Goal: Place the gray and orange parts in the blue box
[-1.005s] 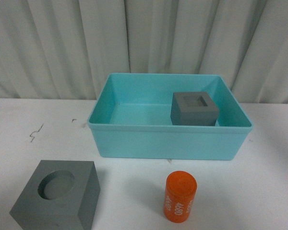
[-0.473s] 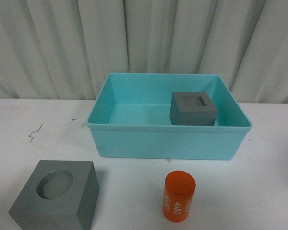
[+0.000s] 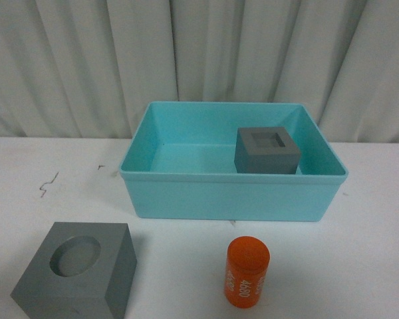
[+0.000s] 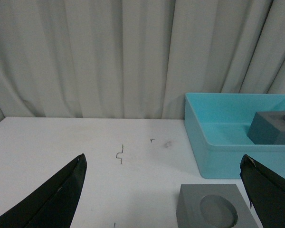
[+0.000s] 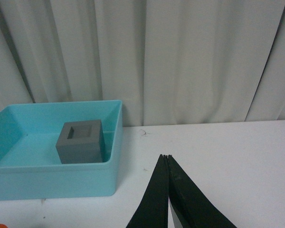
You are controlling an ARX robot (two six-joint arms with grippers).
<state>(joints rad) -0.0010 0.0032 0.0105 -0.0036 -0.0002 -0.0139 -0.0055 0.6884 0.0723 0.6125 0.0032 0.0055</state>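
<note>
Box first: the blue box [image 3: 233,199] sits toward the back of the white table [image 3: 359,266], close in front of a pale pleated curtain [image 3: 73,66]; its open side faces up.

We note the gray cube with the square recess [image 3: 266,159] inside the box, on the floor of its right half, recess upward, just beside the near wall; whether it touches that wall we cannot tell.

The gray cube with the round recess [image 3: 76,272] rests on the table outside the box, near the front edge and to the left, well apart from the box; its recess faces up.

The orange cylinder [image 3: 247,272] stands upright on the table in front of the box, apart from it and to the right of the round-recess cube; white digits run down its side.

Left gripper [image 4: 162,159]: fingers [image 4: 52,199] spread wide, over the table; the round-recess cube lies ahead of them, untouched.

Right gripper [image 5: 165,159]: fingers [image 5: 154,199] pressed together tip to tip, over bare table to the right of the box.

Small dark scribbles [image 4: 119,154] mark the tabletop left of the box.
</note>
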